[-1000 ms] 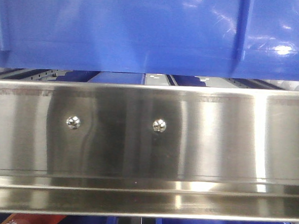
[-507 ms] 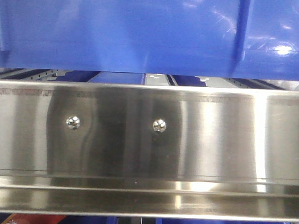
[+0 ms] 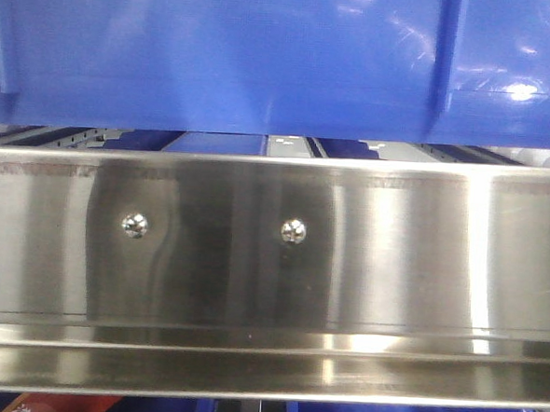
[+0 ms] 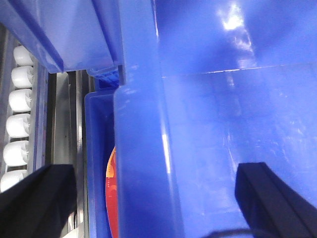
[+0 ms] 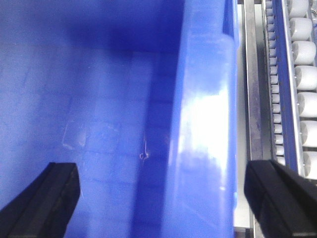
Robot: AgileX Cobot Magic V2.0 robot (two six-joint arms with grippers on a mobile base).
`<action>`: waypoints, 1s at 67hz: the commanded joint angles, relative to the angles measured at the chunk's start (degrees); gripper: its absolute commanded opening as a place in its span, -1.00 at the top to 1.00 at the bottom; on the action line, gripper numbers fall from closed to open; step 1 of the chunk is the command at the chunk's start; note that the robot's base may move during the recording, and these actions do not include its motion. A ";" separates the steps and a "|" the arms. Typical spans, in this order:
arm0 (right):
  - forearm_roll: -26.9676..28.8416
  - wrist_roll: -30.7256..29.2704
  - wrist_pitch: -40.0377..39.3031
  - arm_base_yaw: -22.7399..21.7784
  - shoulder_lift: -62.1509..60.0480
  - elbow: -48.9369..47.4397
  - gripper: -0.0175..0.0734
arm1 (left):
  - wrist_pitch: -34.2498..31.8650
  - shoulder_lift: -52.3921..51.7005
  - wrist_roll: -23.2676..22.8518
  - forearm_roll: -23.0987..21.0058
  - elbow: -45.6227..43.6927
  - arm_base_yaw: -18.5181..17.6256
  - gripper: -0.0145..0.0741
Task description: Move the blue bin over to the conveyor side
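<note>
Both jaws wide apart: left gripper (image 4: 153,203) and right gripper (image 5: 161,203) each straddle a wall of the blue bin (image 3: 265,56), unclamped. Grip and whole move seemingly remain; conveyor rollers in view.

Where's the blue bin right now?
In the front view the blue bin fills the top, just above the steel rail; each wrist view shows one of its walls near white rollers.

My front view cuts the bin (image 3: 265,56) off at 12 o'clock. The left pincer (image 4: 156,196) and right pincer (image 5: 161,196) run off at 6. At 7, something red (image 4: 111,198) hides behind the bin; I can't tell what.
</note>
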 commanded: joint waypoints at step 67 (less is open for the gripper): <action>-2.52 -0.04 -2.20 0.02 1.52 -0.55 -0.61 | -0.46 -0.81 0.11 -0.07 -0.30 0.24 -0.57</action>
